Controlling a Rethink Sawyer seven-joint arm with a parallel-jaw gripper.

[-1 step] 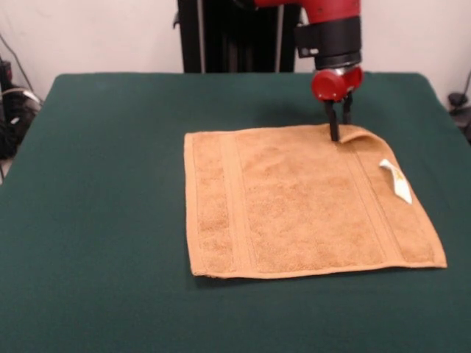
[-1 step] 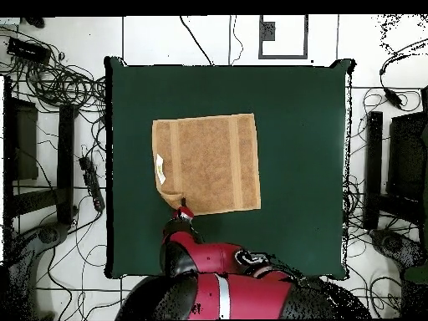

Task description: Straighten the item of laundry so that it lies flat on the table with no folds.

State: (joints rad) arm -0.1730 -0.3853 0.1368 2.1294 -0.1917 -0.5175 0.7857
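The item of laundry (image 1: pixel 302 202) is an orange-tan towel lying mostly spread out on the green table (image 1: pixel 96 220), with its white tag (image 1: pixel 395 180) showing near the right edge. Its far right corner (image 1: pixel 360 134) is curled up and folded over. My gripper (image 1: pixel 338 126) stands right at that corner, its dark fingers (image 1: pixel 333 129) close together with the towel's edge pinched between them. In the overhead view the towel (image 2: pixel 209 163) lies near the table's middle, and the gripper (image 2: pixel 183 212) sits at its bunched lower left corner (image 2: pixel 174 199).
The red and black arm (image 2: pixel 226 284) reaches in over the table's edge. Cables and stands (image 2: pixel 58 84) lie on the floor around the table (image 2: pixel 301 125). Green cloth surrounds the towel on every side.
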